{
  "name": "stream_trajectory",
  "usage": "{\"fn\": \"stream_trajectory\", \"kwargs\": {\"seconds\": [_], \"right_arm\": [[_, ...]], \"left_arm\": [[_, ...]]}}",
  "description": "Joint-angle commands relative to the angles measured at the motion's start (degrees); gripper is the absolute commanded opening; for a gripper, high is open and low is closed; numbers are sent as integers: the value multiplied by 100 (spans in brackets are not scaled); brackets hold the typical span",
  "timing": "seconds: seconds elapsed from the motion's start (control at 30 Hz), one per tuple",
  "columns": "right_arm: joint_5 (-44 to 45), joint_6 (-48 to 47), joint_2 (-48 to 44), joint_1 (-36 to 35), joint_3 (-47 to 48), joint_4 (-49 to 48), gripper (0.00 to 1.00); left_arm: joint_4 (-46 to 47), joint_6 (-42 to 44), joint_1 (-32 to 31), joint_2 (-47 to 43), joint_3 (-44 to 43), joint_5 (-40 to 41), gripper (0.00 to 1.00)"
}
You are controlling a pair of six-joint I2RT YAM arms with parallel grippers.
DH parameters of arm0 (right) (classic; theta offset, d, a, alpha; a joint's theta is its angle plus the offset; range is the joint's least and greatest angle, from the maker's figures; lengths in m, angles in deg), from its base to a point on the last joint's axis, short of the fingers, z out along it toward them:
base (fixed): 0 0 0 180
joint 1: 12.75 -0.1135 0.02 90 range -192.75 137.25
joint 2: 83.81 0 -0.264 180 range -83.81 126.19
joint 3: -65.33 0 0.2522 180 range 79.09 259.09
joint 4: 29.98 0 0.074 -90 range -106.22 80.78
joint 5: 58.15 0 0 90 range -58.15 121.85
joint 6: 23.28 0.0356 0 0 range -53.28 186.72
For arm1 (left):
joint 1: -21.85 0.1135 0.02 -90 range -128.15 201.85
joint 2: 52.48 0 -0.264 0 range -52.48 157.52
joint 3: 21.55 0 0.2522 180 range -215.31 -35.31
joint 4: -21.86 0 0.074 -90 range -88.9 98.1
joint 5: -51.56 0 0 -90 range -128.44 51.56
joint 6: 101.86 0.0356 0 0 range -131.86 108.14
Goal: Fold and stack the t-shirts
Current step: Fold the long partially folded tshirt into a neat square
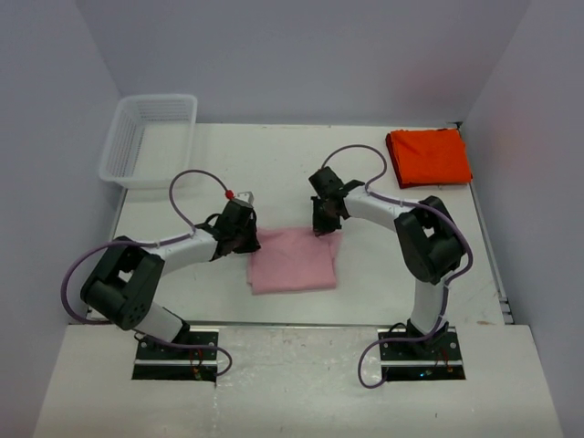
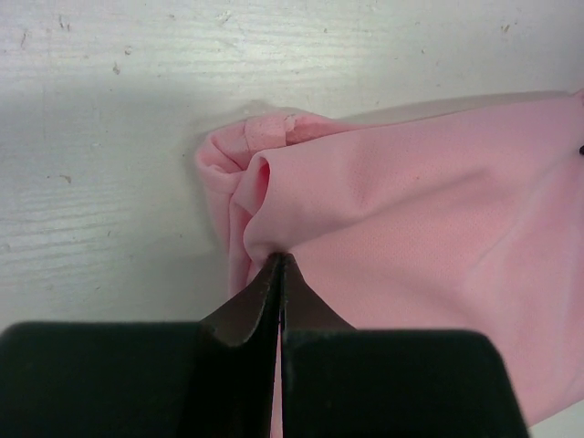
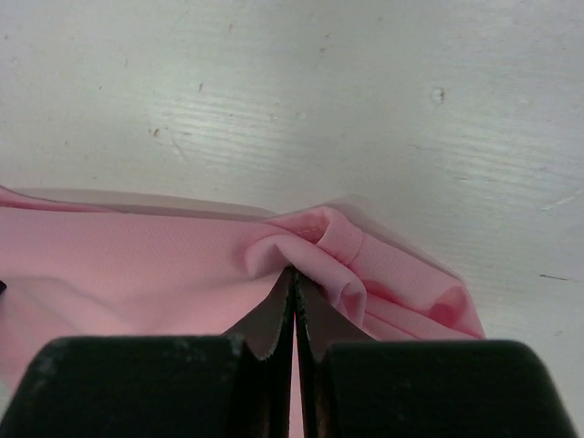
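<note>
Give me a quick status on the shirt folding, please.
Left gripper, right gripper shut on pink t-shirt far corners. Orange-red t-shirt folded, far right. Nothing blocking.

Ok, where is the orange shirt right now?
In the top view, the orange shirt lies folded at the far right corner of the table, well apart from the pink shirt in the middle.

The left arm (image 1: 137,278) and right arm (image 1: 425,239) are white with big black joints. A thin purple cable (image 1: 356,146) loops along each. The left pincer (image 2: 278,266) and right pincer (image 3: 294,276) are black.
</note>
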Motion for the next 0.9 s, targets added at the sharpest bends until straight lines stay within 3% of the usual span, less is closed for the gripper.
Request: {"fn": "stream_trajectory", "kwargs": {"seconds": [0.0,0.3,0.7,0.77,0.87], "right_arm": [[181,43,35,222,-76,294,0],[331,-563,54,284,187,391,0],[322,-1082,-1765,266,346,390,1],[305,-1047,-2238,275,205,548,3],[313,-959,-2871,275,-233,636,15]], "left_arm": [[-2,-45,57,174,-20,176,0],[50,-10,57,227,-64,115,0],[-195,166,31,-624,-467,71,0],[-283,192,14,-739,-573,27,0],[-415,210,-30,-959,-723,-8,0]]}}
